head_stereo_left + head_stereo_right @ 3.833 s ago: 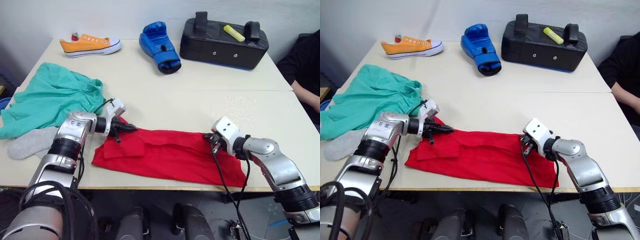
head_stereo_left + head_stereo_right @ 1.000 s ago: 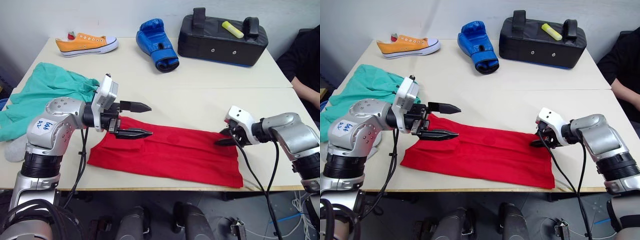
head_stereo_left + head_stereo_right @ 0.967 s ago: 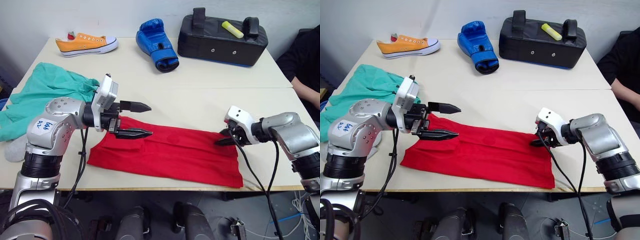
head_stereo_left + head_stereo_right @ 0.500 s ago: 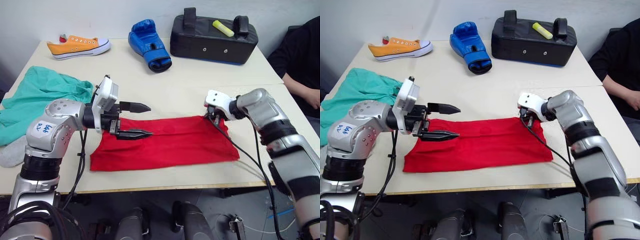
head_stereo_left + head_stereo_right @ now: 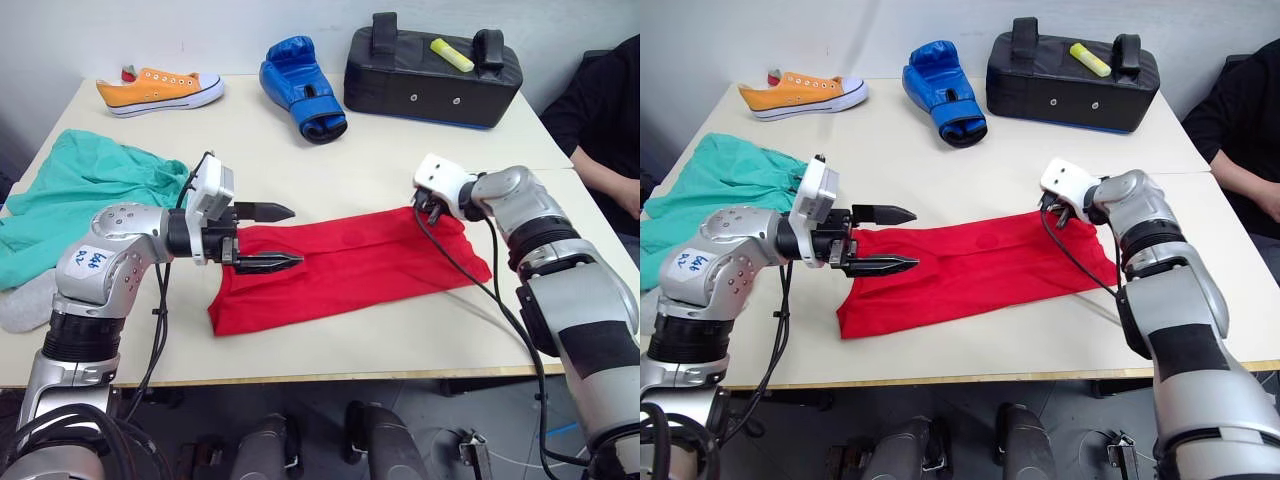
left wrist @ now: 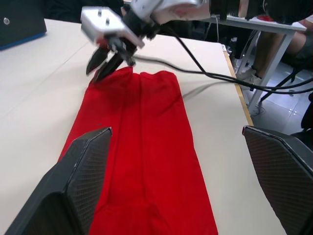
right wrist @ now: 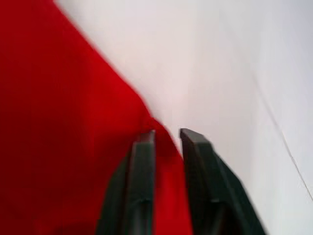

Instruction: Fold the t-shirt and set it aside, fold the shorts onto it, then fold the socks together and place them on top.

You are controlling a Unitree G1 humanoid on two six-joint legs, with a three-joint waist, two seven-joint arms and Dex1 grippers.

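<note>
On the bench (image 5: 330,175), right tool (image 5: 428,210) opens at the tee (image 5: 340,270); left tool (image 5: 280,238) gapes; fabric may slip.

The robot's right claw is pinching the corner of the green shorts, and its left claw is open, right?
Not quite. The right end effector is opening at a corner of the red t-shirt, as the right wrist view shows. The left end effector is indeed open.

A lab-like test room: plain white table (image 5: 330,170), bare wall, odd props.
</note>
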